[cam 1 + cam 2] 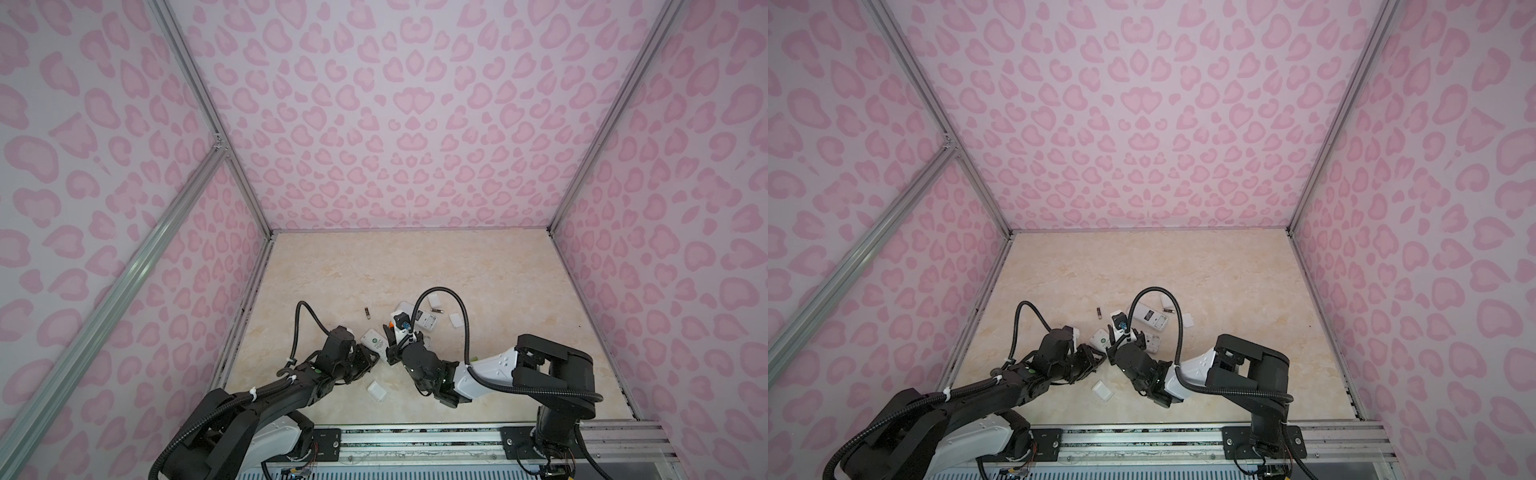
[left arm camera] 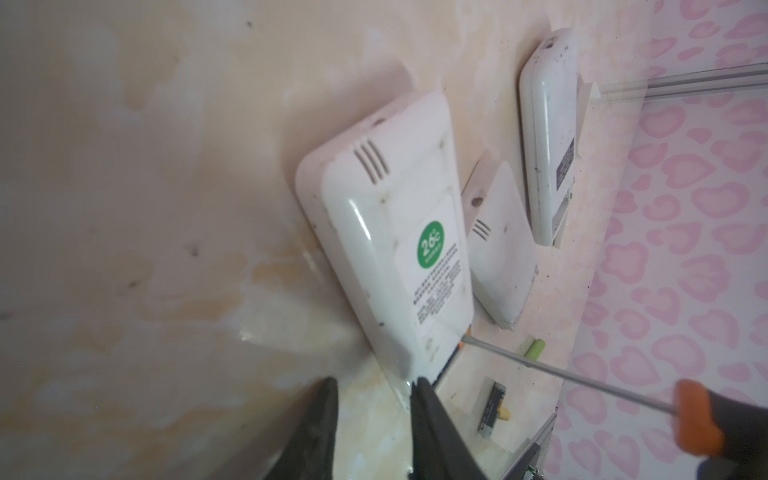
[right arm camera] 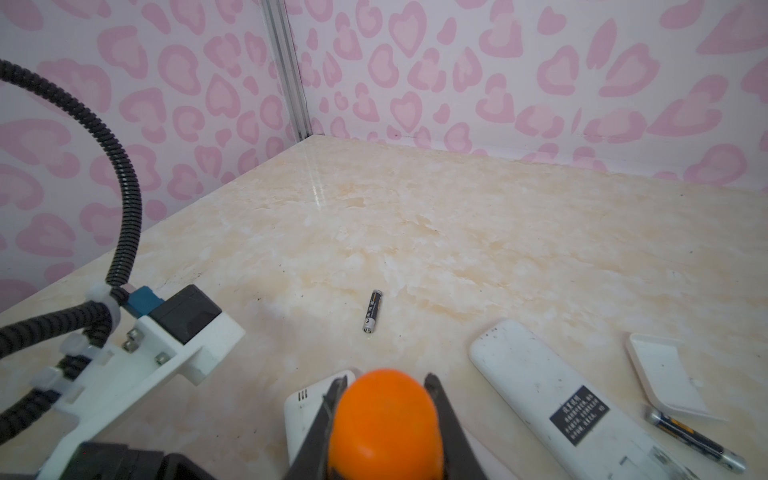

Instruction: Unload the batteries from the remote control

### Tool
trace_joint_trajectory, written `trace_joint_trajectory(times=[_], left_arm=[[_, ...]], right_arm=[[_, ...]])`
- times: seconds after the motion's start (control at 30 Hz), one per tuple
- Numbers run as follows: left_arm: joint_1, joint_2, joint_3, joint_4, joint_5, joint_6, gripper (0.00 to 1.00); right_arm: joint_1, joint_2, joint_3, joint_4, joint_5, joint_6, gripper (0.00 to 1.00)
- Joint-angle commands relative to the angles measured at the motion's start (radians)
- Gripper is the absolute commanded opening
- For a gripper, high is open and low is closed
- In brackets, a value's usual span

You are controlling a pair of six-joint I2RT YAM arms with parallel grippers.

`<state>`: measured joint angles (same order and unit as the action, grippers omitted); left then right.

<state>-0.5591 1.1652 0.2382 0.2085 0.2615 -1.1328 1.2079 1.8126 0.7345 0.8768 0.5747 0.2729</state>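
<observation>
Right gripper [image 3: 387, 378] was clamped on the orange handle of the screwdriver [image 2: 700, 419]. The shaft angled down, tip at the edge of the green-sticker remote [image 2: 386, 232], near its lower end. Left gripper [image 2: 376, 382] straddled that same end, but I couldn't tell if the pads were actually pressing.

The remote lay back-up on the table [image 3: 457, 228] with its compartment mostly out of sight, so cells inside are unconfirmed. Only a sliver of orange and blue showed by the tip.

Already out:
- green battery [image 2: 535, 348] and black battery [image 2: 492, 409], both just beside the shaft
- loose battery [image 3: 372, 311], well apart on bare table
- end battery [image 3: 698, 440], beside the black-label remote [image 3: 561, 399]

Risks as I read them:
- If the left hold was loose, prying would skid or flip the remote.
- The tip could slip off the smooth edge and sweep the green battery away.
- A cell popping free could roll off.
</observation>
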Motion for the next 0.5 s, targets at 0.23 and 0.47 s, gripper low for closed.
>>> trace_joint_trajectory(times=[0.23, 0.47], left_arm=[[-0.032, 0.039, 0.019, 0.063, -0.015, -0.025, 0.25], [-0.039, 0.054, 0.033, 0.073, -0.013, -0.024, 0.23]], right_arm=[[-0.020, -0.009, 0.016, -0.089, -0.083, 0.067, 0.00], [-0.076, -0.056, 0.070, -0.248, -0.170, 0.129, 0.00]])
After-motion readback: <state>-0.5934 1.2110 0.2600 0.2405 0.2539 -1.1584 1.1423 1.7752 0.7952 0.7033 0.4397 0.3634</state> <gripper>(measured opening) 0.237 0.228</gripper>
